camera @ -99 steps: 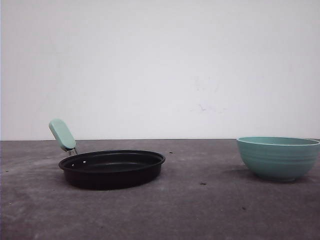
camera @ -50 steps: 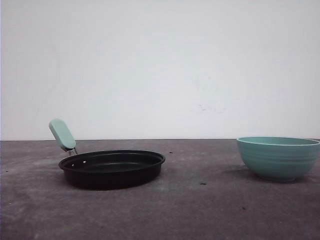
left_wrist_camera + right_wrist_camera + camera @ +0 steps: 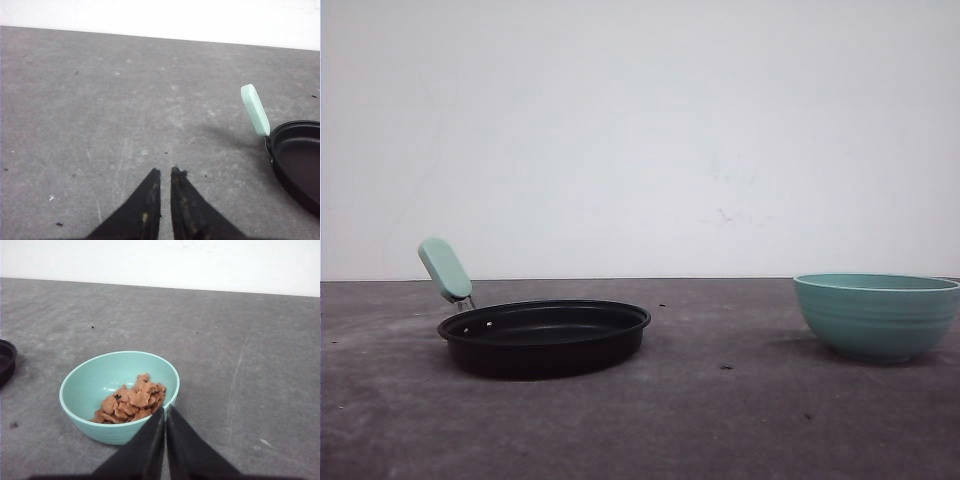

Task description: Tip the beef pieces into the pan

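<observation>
Beef pieces (image 3: pixel 131 402) are sitting heaped in teal bowl (image 3: pixel 85 415), w/ pan (image 3: pixel 544 336) well apart to its left, awaiting the pour. Right gripper (image 3: pixel 165 412) is hovering near bowl's rim, jaws together; left gripper (image 3: pixel 165 175) likewise pinched closed, empty.

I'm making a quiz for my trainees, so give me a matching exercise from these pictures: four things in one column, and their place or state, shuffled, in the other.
Things:
1. beef pieces
2. pan
3. pan handle
4. right hand

Place or state:
A. mint green, angled up off the rim
B. shut, holding nothing, near the teal bowl
C. heaped inside the teal bowl
D. black and empty on the table

Pairs: 1-C, 2-D, 3-A, 4-B
</observation>
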